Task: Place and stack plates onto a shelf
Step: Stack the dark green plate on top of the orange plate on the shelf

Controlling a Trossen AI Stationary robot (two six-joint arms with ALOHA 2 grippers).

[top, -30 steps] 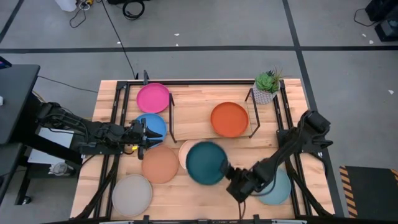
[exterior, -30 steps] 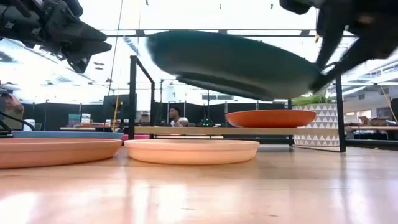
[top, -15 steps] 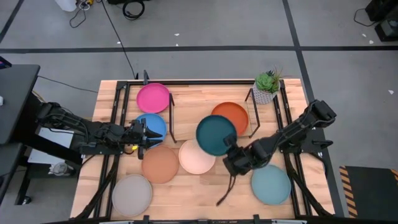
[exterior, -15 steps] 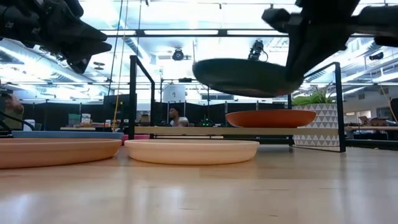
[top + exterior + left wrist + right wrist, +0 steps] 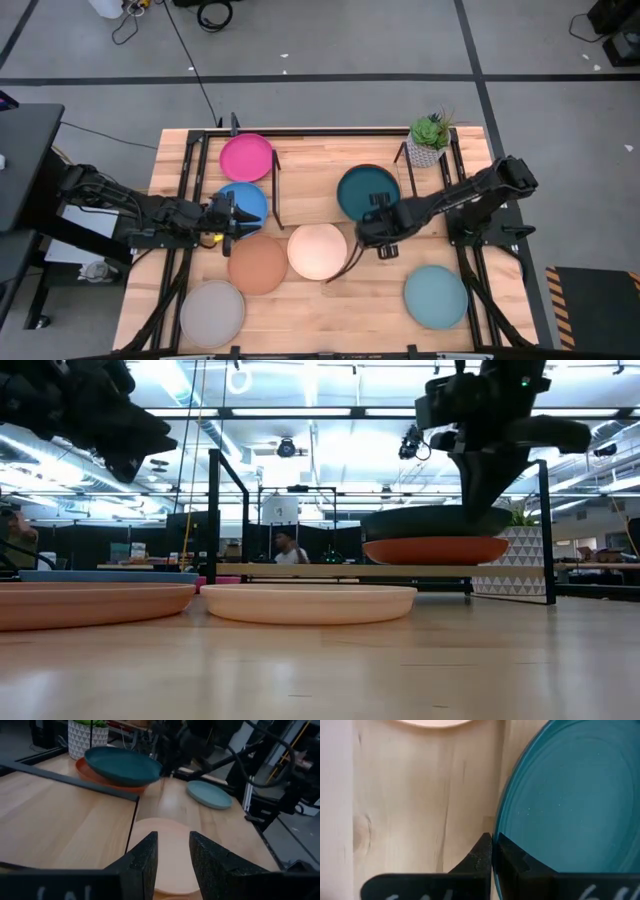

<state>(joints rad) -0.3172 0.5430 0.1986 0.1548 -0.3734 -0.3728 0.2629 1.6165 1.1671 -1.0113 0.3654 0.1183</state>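
The right gripper [image 5: 378, 222], jaws clamped on the round dark teal plate's [image 5: 367, 192] rim, held it over the orange plate [image 5: 434, 550] on the black-rod wooden shelf [image 5: 310, 175]; left gripper [image 5: 232, 213] waited, jaws narrowly apart; six plates remained off the shelf

The wooden table [image 5: 310, 300] carries the shelf [image 5: 310, 165], grey [image 5: 212, 312], tan [image 5: 257, 264] and cream [image 5: 318, 252] plates

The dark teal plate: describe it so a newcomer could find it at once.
Start at the low black-rod shelf with a light wood board and go toward the small potted green plant. There the round dark teal plate sits over the round orange plate, its rim pinched by the right gripper. No other plate is being held.
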